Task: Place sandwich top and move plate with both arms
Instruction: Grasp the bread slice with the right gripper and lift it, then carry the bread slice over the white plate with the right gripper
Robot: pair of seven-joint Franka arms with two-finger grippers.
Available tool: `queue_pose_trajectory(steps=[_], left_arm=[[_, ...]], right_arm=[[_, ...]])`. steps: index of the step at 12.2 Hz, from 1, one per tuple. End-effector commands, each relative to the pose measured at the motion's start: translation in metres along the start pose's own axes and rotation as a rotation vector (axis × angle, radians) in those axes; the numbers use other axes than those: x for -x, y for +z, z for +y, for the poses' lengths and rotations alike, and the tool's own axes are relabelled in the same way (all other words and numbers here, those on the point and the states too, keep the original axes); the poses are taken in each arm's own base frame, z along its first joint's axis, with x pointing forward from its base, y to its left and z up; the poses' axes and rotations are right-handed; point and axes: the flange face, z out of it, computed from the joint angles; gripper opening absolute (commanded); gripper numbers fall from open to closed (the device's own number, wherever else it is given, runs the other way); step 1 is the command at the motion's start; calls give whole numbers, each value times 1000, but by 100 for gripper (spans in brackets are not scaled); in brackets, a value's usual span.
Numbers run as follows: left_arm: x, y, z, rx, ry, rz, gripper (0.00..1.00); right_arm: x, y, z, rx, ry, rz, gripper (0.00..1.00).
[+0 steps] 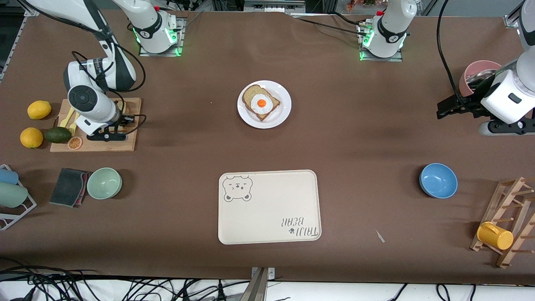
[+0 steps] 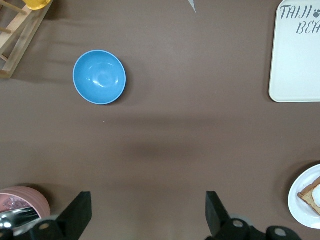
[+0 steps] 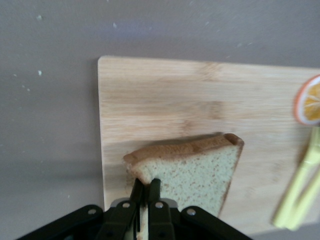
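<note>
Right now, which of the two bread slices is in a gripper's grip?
The plain sandwich top on the wooden cutting board: the right gripper is shut on its edge. The other slice carries a fried egg and lies untouched on the white plate.

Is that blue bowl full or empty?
Empty: the blue bowl sits upright and its bare inside shows in the left wrist view.

plate point(image 2: 306, 200) cut by left wrist view's edge, orange slice point(image 3: 309, 100) by right wrist view's

White plate point(image 1: 282, 115) with egg-topped bread, bear tray point(image 1: 269, 207) nearer camera, right claw point(image 1: 109, 134) over cutting board point(image 1: 125, 144)
</note>
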Motion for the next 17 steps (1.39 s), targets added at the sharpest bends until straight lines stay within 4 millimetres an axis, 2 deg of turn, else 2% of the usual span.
queue_pose_trajectory(steps=[1,2,5,8,9,10,11,13,14,15,16,17], left_arm=[[-1,-7,4,24,6,11,100],[-1,-7,5,24,7,11,100],[0,-9,6,24,9,14,100],[-1,-8,5,26,4,12,100],[-1,-8,6,24,6,14,100],[-1,-8,6,26,6,14,100],[-1,-8,6,26,6,14,100],[0,-9,6,26,4,14,100],[-1,-8,6,25,4,12,100],[-1,-8,6,26,4,14,100],[-1,-8,6,26,4,14,100],[-1,-8,4,26,1,12,100]], right_arm=[[-9,-41,1,45,34,-44,0],[-12,-55,-11,51,26,-36,0],[-14,-105,-72,47,28,-22,0],[5,-145,-166,-62,-53,5,0],[21,-164,-206,-71,-100,43,0],[34,-189,-240,-85,-78,87,0],[39,-198,-266,-101,-24,93,0],[69,-210,-359,-131,-18,107,0],[65,-219,-388,-157,27,108,0],[55,-222,-408,-183,87,94,0],[62,-226,-438,-201,107,97,0],[65,-226,-460,-204,108,105,0]])
